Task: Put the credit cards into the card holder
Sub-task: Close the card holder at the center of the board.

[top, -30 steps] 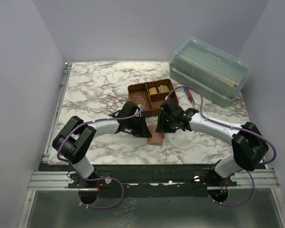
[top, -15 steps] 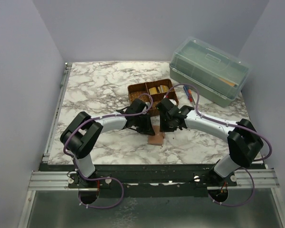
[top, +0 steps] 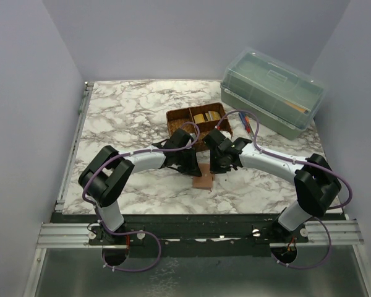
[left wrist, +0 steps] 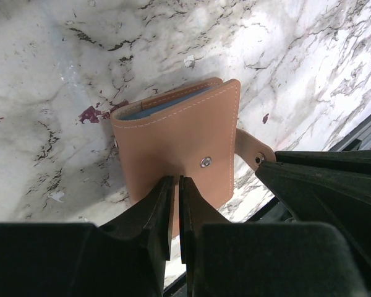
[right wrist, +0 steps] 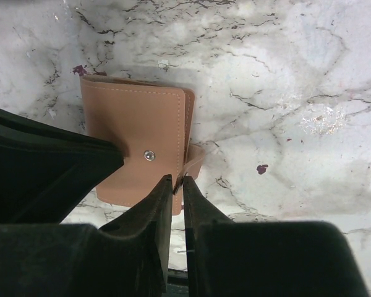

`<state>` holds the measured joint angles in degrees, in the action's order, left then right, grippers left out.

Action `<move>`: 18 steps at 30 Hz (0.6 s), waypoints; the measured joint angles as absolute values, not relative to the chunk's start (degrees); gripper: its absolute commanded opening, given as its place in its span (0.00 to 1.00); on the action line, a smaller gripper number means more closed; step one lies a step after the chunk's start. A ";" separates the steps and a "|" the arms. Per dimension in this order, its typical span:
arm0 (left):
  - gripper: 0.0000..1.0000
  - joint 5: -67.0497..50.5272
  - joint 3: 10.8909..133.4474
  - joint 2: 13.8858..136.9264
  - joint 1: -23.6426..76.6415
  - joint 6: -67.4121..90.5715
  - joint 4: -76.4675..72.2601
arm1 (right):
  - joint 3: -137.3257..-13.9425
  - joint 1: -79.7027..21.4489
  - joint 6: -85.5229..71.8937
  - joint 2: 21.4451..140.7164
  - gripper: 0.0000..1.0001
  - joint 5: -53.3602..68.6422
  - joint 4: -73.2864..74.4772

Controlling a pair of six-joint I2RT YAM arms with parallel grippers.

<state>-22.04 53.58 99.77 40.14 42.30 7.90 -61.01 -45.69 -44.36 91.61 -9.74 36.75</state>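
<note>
Tan card holder (left wrist: 185, 142) lies folded, snap tab (left wrist: 255, 150) unfastened

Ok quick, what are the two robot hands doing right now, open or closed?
Left gripper: closed on the card holder, pressing on its cover's face.
Right gripper: nearly closed by its snap tab; a grip cannot be told.

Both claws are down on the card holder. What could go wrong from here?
1. Collision: the left claw and right claw work close together over the closed card holder, and each wrist view shows the other alongside.
2. Slip: the right claw seems to pinch only the snap tab at its end, so a pull may lose it or drag the holder across the table instead of opening it.
</note>
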 measured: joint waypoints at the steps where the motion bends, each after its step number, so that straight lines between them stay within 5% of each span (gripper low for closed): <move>1: 0.15 -22.04 53.58 99.77 40.14 42.30 7.90 | -61.01 -45.69 -44.42 91.61 0.16 -9.74 36.75; 11: 0.15 -22.02 53.58 99.77 40.16 42.28 7.90 | -61.01 -45.69 -44.77 92.18 0.21 -9.74 36.75; 18: 0.15 -22.00 53.58 99.77 40.21 42.15 7.90 | -61.01 -45.69 -44.97 92.99 0.01 -9.74 36.75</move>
<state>-22.00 53.58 99.77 40.21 42.15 7.90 -61.01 -45.69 -44.97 92.99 -9.74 36.75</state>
